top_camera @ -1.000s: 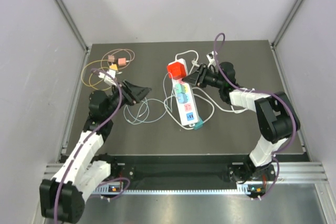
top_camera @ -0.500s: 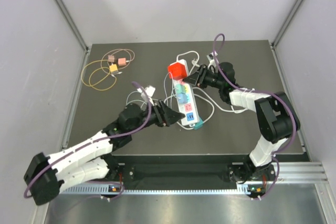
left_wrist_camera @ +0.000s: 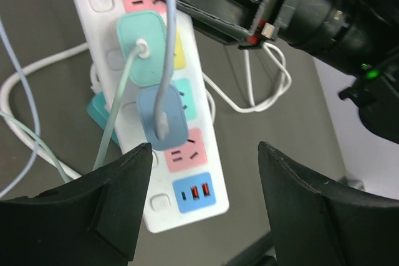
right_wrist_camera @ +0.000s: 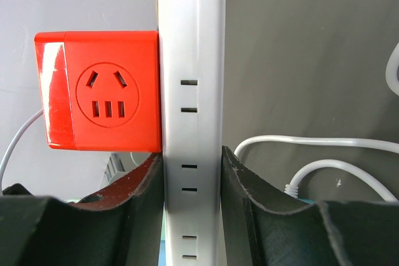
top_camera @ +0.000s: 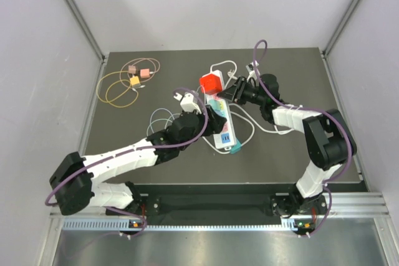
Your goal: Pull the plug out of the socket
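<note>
A white power strip with coloured sockets lies mid-table. In the left wrist view a teal plug and a blue plug sit in the strip, each with a pale cable. A red cube adapter sits at the strip's far end. My left gripper hovers above the strip, open and empty, its fingers either side of the strip's near end. My right gripper is shut on the strip's far end; its fingers clamp the strip's white side beside the red adapter.
White cables loop around the strip. A teal piece pokes out at the strip's near end. Yellow and pink cables with small plugs lie at the back left. Grey walls stand on both sides.
My left arm has swung from the left side of the table across to the power strip, gripper open. The right arm and the strip have not moved.
</note>
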`<state>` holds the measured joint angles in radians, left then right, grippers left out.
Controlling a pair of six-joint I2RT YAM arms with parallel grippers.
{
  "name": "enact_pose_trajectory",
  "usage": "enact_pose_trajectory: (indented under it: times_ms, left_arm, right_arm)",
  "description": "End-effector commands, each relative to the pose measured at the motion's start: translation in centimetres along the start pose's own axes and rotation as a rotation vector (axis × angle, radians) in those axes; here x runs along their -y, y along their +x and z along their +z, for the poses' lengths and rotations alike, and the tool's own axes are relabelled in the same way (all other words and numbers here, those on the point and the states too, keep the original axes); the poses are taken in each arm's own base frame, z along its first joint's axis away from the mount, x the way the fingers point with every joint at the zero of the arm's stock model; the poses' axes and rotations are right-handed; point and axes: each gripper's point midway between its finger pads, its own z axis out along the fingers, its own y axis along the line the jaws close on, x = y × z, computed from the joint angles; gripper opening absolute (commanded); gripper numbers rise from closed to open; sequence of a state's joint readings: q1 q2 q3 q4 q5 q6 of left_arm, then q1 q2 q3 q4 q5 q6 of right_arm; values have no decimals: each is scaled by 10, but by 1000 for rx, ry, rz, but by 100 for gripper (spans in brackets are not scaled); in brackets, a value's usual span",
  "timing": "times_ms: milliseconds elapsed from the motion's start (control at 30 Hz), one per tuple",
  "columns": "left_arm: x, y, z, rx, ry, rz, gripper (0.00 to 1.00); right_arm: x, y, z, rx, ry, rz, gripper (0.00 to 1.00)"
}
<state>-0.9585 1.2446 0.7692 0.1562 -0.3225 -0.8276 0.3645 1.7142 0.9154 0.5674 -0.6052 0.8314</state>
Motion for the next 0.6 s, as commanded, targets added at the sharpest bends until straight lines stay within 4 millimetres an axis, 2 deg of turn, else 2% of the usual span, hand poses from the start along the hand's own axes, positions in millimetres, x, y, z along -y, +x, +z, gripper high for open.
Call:
enact_pose_trajectory:
  times_ms: [0, 200, 433, 567]
  left_arm:
    - [-5, -17, 10, 70, -79, 60, 73]
    - [-11, -14, 23, 46, -156, 112, 71]
    - [-9, -17, 38, 60, -179, 158, 53]
    - [-10, -13, 45, 44, -188, 171, 50]
  right_arm:
    - [-63, -36, -12, 105, -155, -102, 0]
    - [-64, -37, -13, 108, -157, -100, 0]
    - [-63, -36, -12, 104, -156, -92, 0]
    - [-62, -36, -13, 105, -154, -91, 0]
